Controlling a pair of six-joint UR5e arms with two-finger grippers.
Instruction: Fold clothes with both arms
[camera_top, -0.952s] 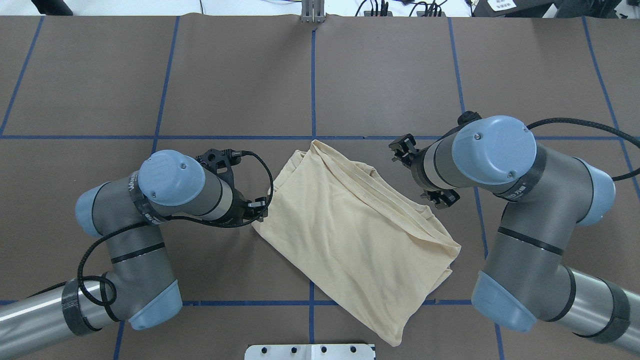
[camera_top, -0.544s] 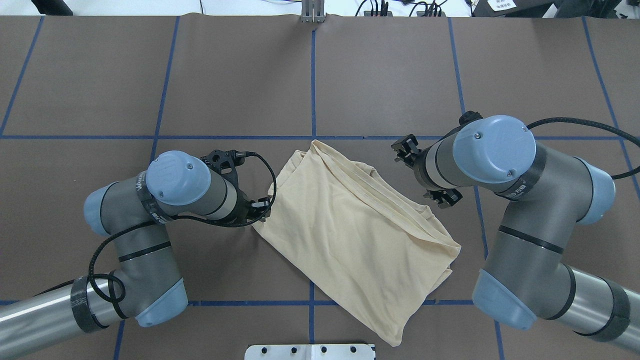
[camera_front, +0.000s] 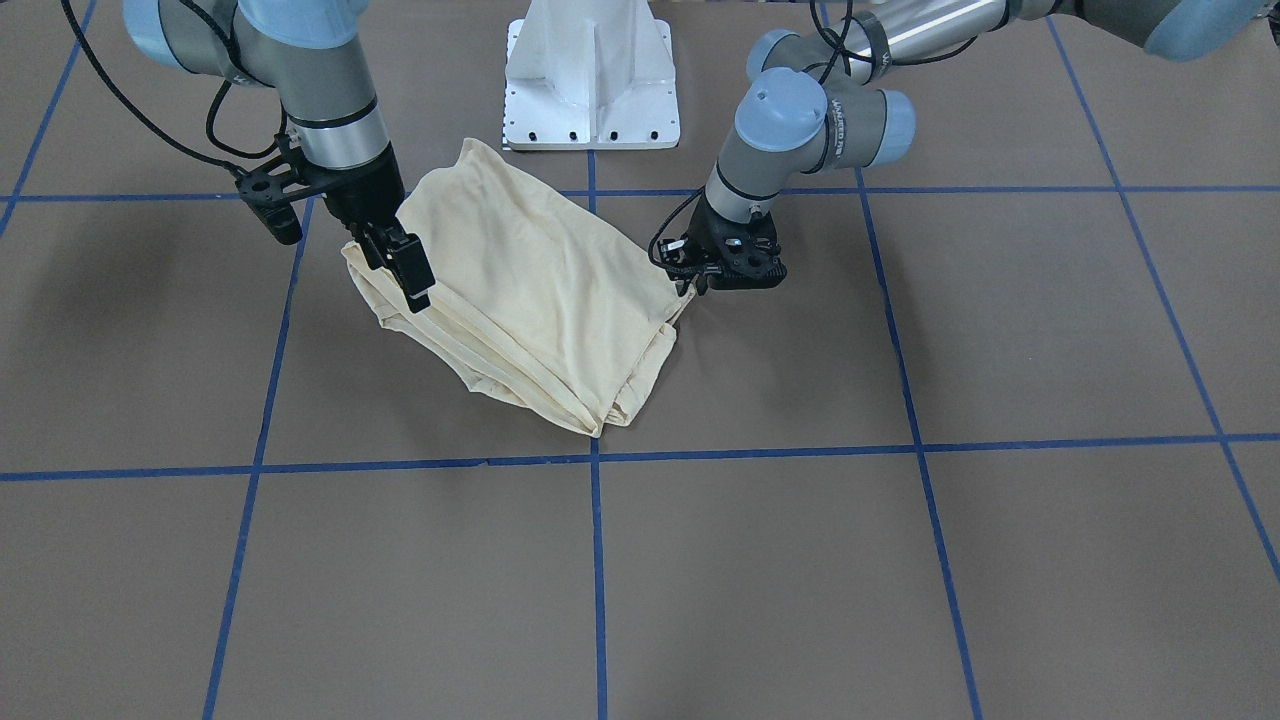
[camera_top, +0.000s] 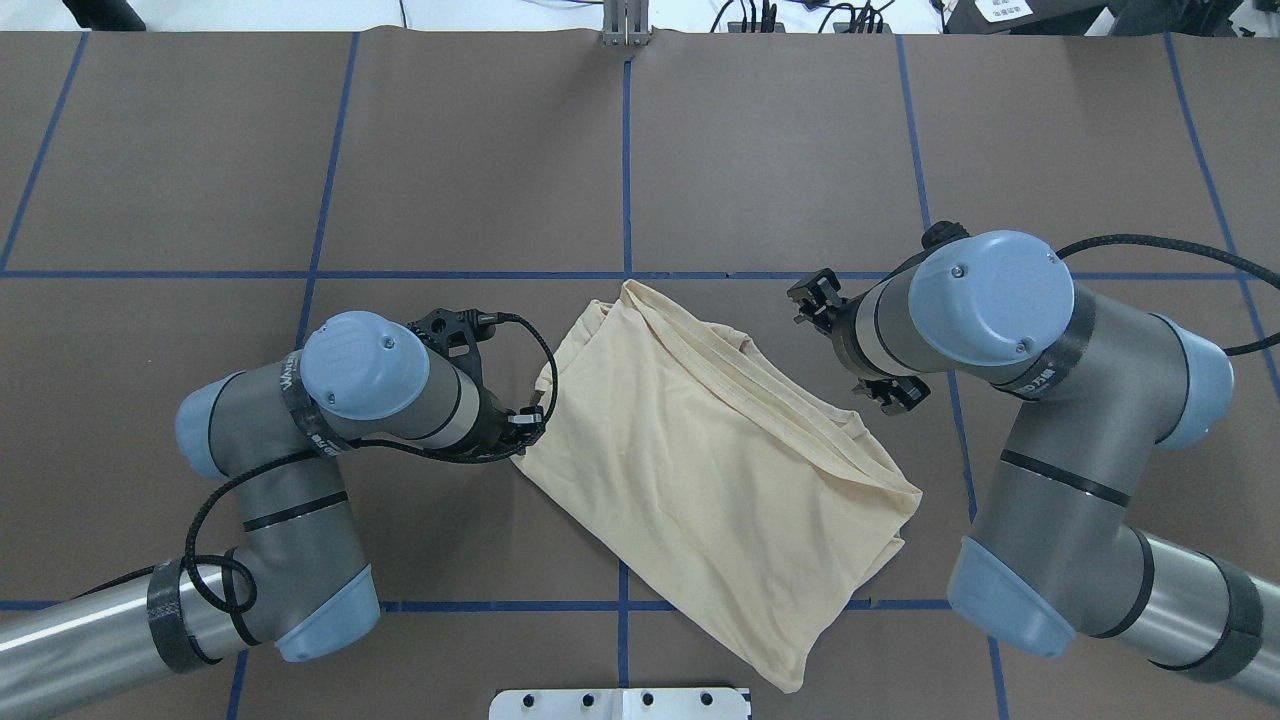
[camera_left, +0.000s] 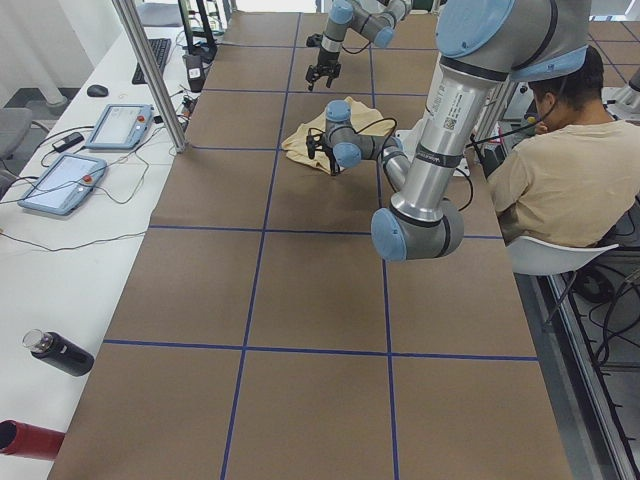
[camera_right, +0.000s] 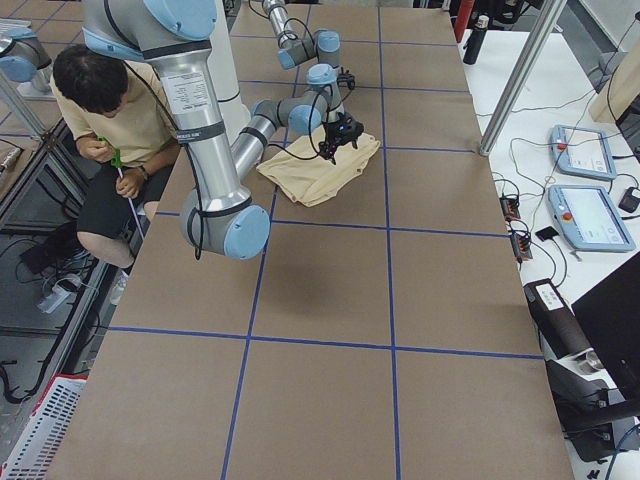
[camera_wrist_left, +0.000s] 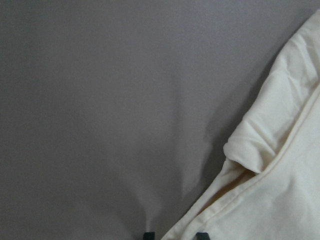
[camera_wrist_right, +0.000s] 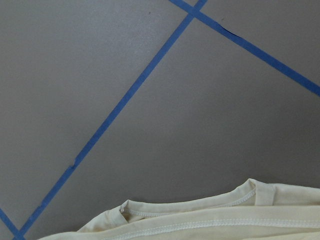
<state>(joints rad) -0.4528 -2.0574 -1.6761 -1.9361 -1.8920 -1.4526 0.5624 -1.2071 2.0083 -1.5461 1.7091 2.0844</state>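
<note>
The pale cream-yellow shirt (camera_top: 700, 470) lies folded in a slanted rectangle at the table's middle, print hidden; it also shows in the front view (camera_front: 520, 290). My left gripper (camera_front: 692, 287) is low at the shirt's left edge. In the left wrist view its two fingertips (camera_wrist_left: 149, 235) stand apart with the shirt's hem (camera_wrist_left: 240, 190) between them, and it is closing. My right gripper (camera_front: 400, 275) hangs open well above the table, by the shirt's right edge. The right wrist view shows the stitched hem (camera_wrist_right: 225, 212) and no fingers.
The white pedestal base (camera_front: 592, 80) stands just behind the shirt. Blue tape lines (camera_top: 626, 150) grid the brown table. A seated operator (camera_left: 560, 160) is behind the robot. Tablets (camera_left: 120, 125), a metal post (camera_left: 150, 75) and bottles (camera_left: 60, 352) are on the far side.
My left arm has moved slightly, lowering its gripper at the shirt's left edge. My right arm has hardly moved.
</note>
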